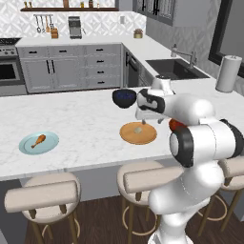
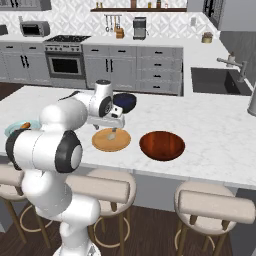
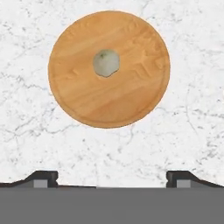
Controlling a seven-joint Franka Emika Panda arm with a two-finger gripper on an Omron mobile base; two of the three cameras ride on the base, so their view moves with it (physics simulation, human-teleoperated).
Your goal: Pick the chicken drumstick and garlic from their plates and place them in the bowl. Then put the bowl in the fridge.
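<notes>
Two pickups are ahead of me, and I'm lined up for the garlic first.

Left base view: my gripper (image 1: pixel 145 121) hangs just above the wooden plate (image 1: pixel 138 134), and the garlic (image 1: pixel 138 129) sits near that plate's middle. Far off to the left the chicken drumstick (image 1: pixel 38 141) lies on the light blue plate (image 1: pixel 39 143), well apart from my arm. A small dark bowl (image 1: pixel 125 97) stands just behind the hand, and a paper towel roll (image 1: pixel 227 73) is away to the right, out of my path.

Right base view: the reddish-brown bowl (image 2: pixel 162 145) waits just beside the wooden plate (image 2: pixel 111 139) on the marble table (image 2: pixel 215 125), a short carry once I have the bulb (image 2: pixel 113 134). The dark bowl (image 2: pixel 124 102) behind is the one thing I could clip if I swing back.

Hand view: I'm looking straight down, and the garlic (image 3: pixel 106 62) sits above centre on the plate (image 3: pixel 109 69). My fingers (image 3: pixel 42 178) are spread wide and empty, both tips low in the view. My judgement: shift forward until the bulb sits midway between the tips, then descend straight and close gently, since a round bulb could roll out of an off-centre pinch.
</notes>
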